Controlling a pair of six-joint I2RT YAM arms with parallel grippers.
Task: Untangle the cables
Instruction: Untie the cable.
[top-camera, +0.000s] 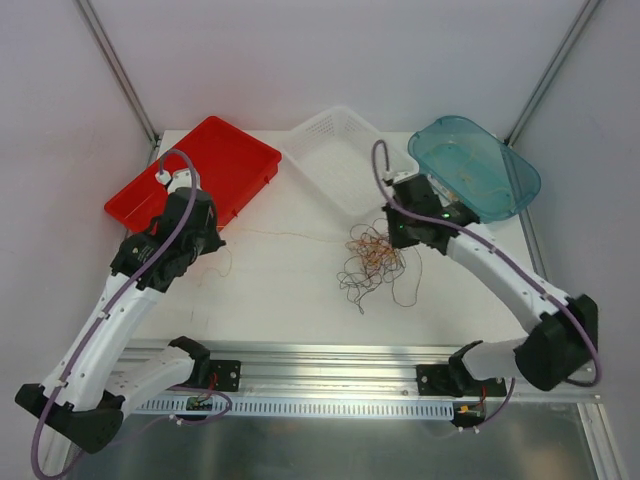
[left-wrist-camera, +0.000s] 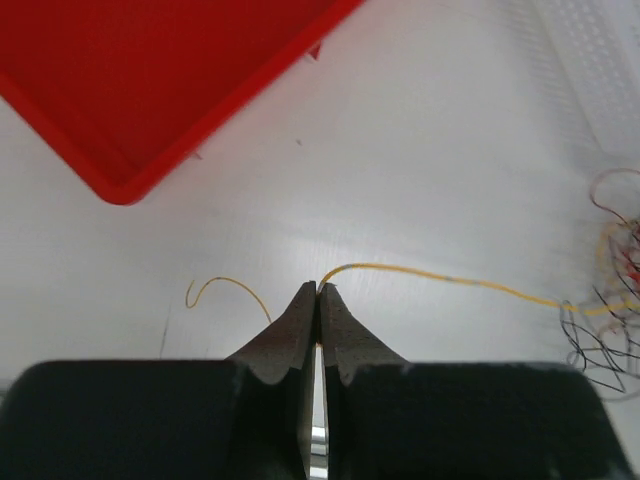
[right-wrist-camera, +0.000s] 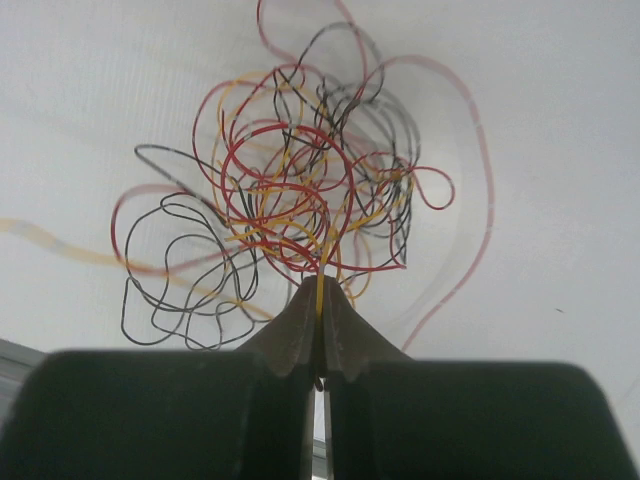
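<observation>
my left end effector (left-wrist-camera: 317, 290) is pinched tight on a yellow cable (left-wrist-camera: 440, 277), the jaws meeting with no gap. a short tail curls off to one side, and the long part runs across the desk (left-wrist-camera: 400, 150) toward the tangle of cables (left-wrist-camera: 610, 270) at the edge of that wrist view. my right end effector (right-wrist-camera: 320, 292) is clamped too, holding a yellow strand (right-wrist-camera: 321, 262) that rises straight from the tips into the tangle, a loose knot of red, yellow and black loops just beyond the fingers. i cannot tell whether both hold the same wire. from above, the tangle sits on the desk near the middle, right beside the right end effector and well apart from the left one, with the yellow cable stretched thinly between them. a red tray (top-camera: 215, 150) lies beyond the left arm, a white basket (top-camera: 335, 150) at the far middle, and a blue-green tub (top-camera: 475, 165) beyond the right arm.
</observation>
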